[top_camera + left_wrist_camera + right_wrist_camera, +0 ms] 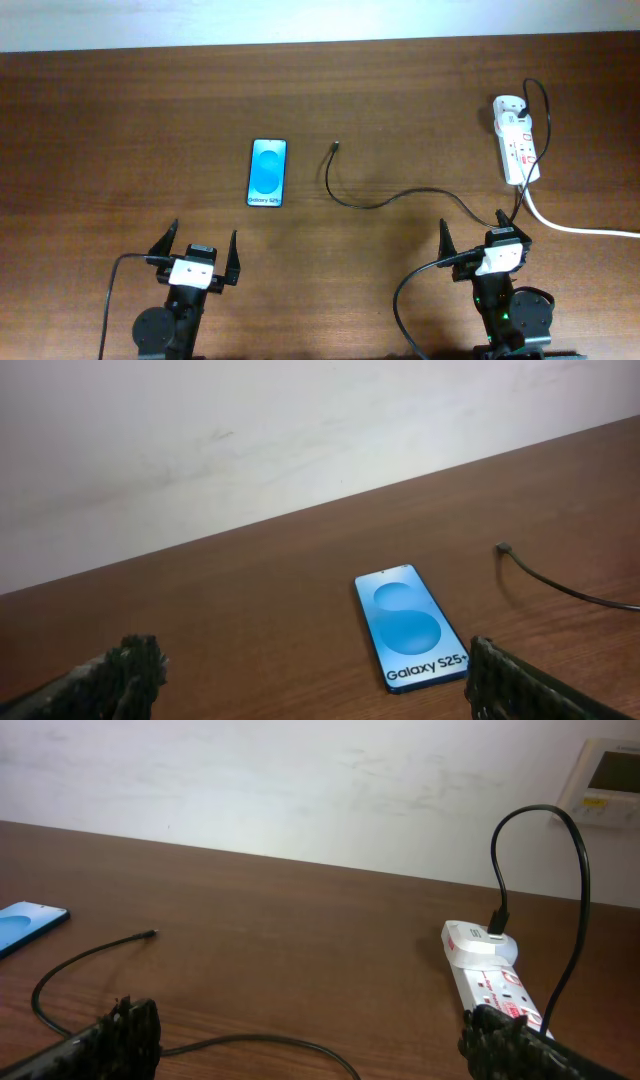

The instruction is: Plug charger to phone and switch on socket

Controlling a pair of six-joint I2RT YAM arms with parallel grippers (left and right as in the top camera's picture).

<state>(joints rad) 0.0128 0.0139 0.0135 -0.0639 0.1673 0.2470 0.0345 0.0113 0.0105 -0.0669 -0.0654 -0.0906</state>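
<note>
"On the table point(120, 120), what are you looking at?"

"I am looking at the phone point(267, 172). It is lying flat and face up ahead of my left gripper point(204, 232), with its blue screen glowing. Nothing is touching it."

"And the charger?"

"The charger point(356, 206) is trailing across the wood between the phone and the socket point(517, 145). Its connector tip point(335, 148) is resting near the phone's right side, not touching it and not plugged in. From there the cable is curling toward me and running right, close past my right gripper point(472, 228). Then it is looping up to a white plug point(478, 942) at the socket's far end."

"Where is the socket sitting?"

"It is lying at the right of the table, ahead of my right gripper. Its thick white cord point(590, 231) is running off toward the right edge."

"What are your fingers doing?"

"I am holding both pairs spread wide and gripping nothing. Both grippers are hanging near the table's front edge, well short of the phone and the socket."
</note>
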